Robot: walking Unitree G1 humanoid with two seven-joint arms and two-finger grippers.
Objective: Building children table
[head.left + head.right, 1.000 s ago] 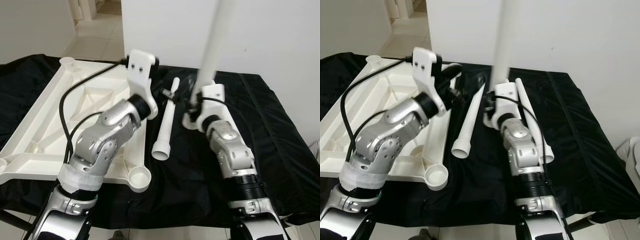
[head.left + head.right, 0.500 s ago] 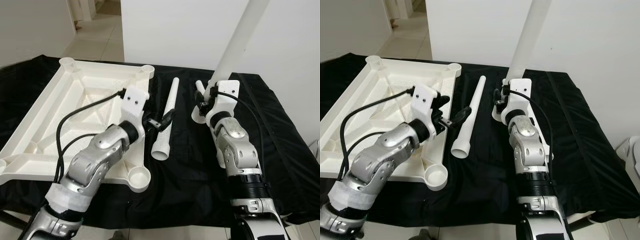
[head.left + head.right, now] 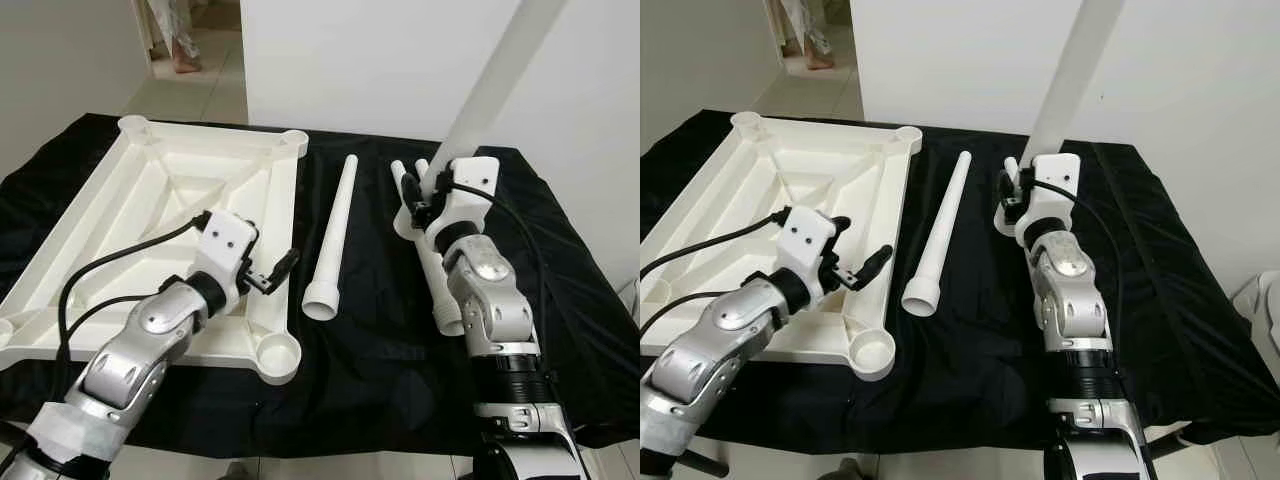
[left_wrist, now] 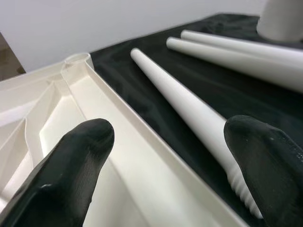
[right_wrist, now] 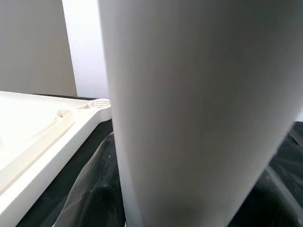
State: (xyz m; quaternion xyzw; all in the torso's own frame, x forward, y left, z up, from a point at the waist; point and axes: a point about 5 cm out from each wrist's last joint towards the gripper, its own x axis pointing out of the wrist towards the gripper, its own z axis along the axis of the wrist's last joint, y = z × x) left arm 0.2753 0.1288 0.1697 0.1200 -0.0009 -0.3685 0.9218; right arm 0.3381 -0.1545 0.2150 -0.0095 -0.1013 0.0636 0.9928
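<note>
The white tabletop [image 3: 285,190] lies upside down on the left of the black cloth. My left gripper [image 3: 275,272] is open, low over its right rim near the front corner socket [image 3: 280,357]; in the left wrist view the fingers [image 4: 71,165] straddle that rim [image 4: 128,137]. One loose white leg [image 3: 335,230] lies just right of the tabletop. My right gripper [image 3: 415,195] is shut on another white leg [image 3: 495,80], held up off the cloth and leaning to the right. That held leg [image 5: 199,113] is close in front of the right wrist camera.
Two more white legs [image 3: 445,300] lie on the cloth under my right forearm. The black cloth [image 3: 560,270] covers the whole table, with a white wall behind it. A person's legs [image 3: 175,40] stand in the doorway at the far left.
My left arm has dropped and drawn back toward the tabletop's front right corner. My right gripper has shifted right and tipped the held leg rightward. A person's legs have appeared in the doorway.
</note>
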